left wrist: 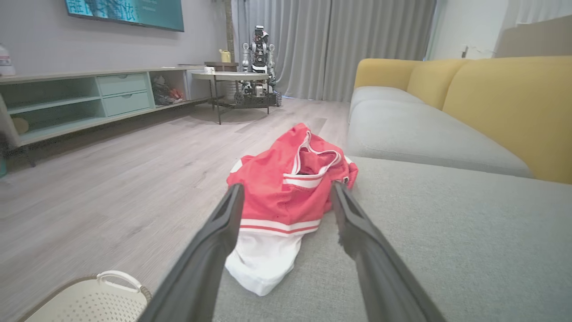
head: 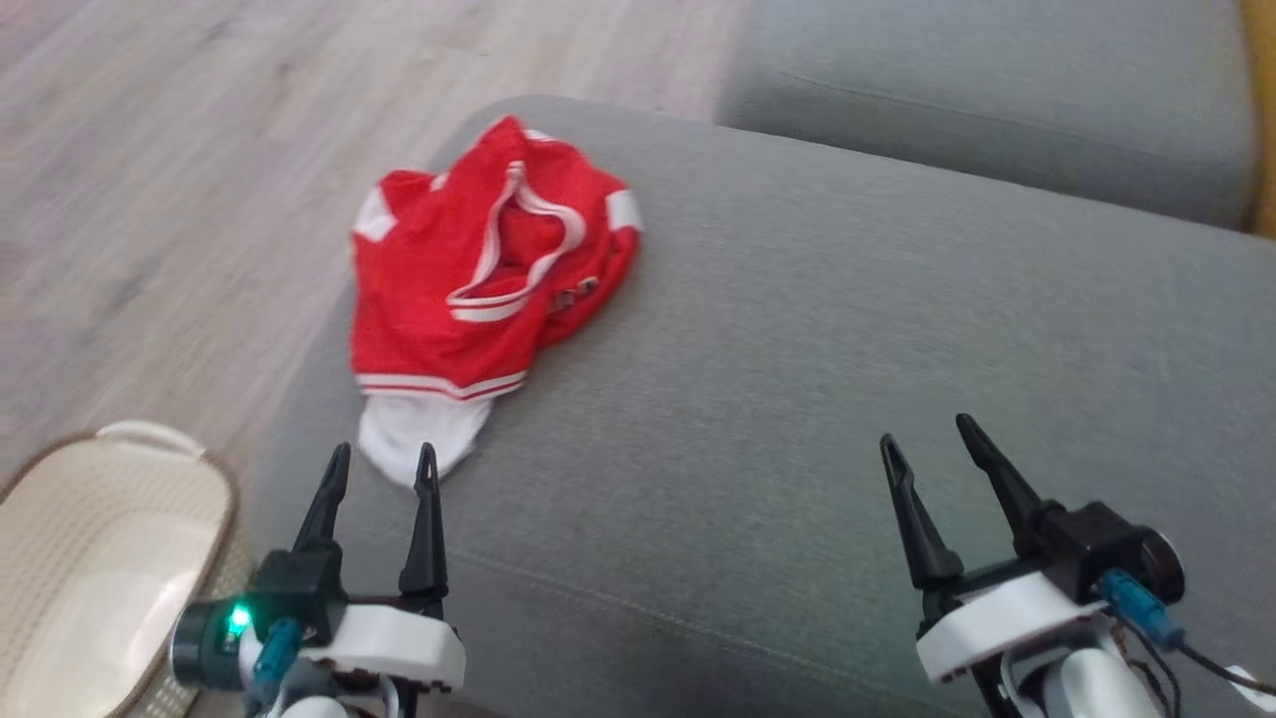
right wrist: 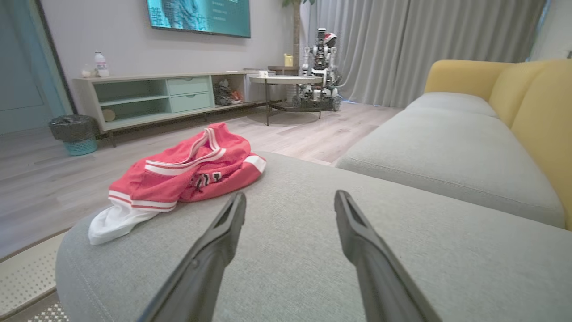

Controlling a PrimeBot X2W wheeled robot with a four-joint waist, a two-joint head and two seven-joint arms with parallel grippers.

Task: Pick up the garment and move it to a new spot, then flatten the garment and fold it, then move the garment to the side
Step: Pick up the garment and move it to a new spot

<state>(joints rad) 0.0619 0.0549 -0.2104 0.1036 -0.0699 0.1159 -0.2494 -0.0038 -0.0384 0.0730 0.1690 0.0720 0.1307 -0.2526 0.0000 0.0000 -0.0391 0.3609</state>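
Observation:
A crumpled red garment (head: 469,279) with white stripes and a white lower part lies near the left edge of the grey sofa seat (head: 847,399). My left gripper (head: 384,459) is open just short of the garment's white end, with nothing between its fingers. In the left wrist view the garment (left wrist: 286,192) lies straight ahead beyond the open left gripper (left wrist: 286,192). My right gripper (head: 927,431) is open over bare cushion, well to the right of the garment. The right wrist view has the garment (right wrist: 187,172) ahead to the left of the open right gripper (right wrist: 290,201).
A cream perforated basket (head: 100,558) stands on the wooden floor (head: 150,199) left of the sofa. A second grey cushion (head: 997,90) lies beyond, with yellow backrests (left wrist: 509,103). Farther off are a low TV cabinet (right wrist: 170,96), a round table (right wrist: 286,80) and a bin (right wrist: 73,132).

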